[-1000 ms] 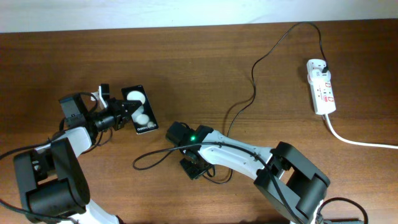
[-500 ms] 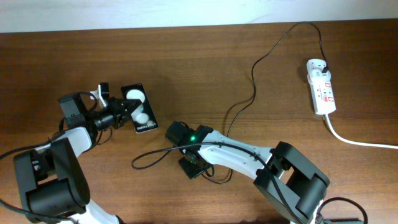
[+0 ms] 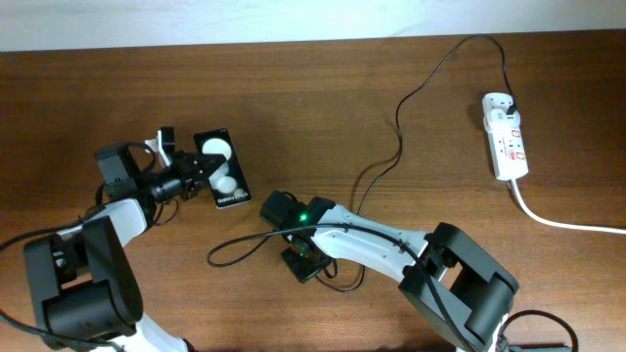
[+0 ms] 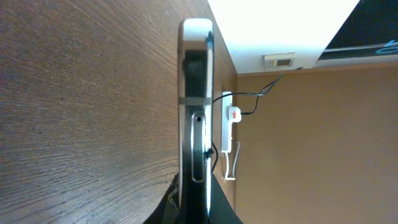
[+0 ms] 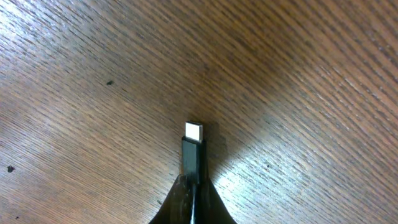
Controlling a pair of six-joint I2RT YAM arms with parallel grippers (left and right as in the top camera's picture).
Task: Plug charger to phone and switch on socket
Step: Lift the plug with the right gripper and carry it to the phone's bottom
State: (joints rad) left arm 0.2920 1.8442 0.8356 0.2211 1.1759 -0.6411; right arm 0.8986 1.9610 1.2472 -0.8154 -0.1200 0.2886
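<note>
The black phone (image 3: 221, 169) with two round white reflections is at the left of the table, held by my left gripper (image 3: 192, 173), which is shut on its long side. In the left wrist view the phone (image 4: 194, 99) stands on edge between the jaws. My right gripper (image 3: 303, 261) is at mid-table, shut on the charger's black connector tip (image 5: 193, 149), whose metal end points at bare wood. The thin black charger cable (image 3: 401, 117) runs up to the white socket strip (image 3: 506, 137) at the far right, also seen in the left wrist view (image 4: 229, 134).
A thick white cord (image 3: 562, 222) leaves the strip toward the right edge. The black cable loops on the table left of my right gripper (image 3: 230, 252). A white wall edge (image 3: 245, 20) bounds the table's back.
My left gripper has shifted the phone slightly to the right, toward the table's middle. The right arm and connector have not visibly moved.
</note>
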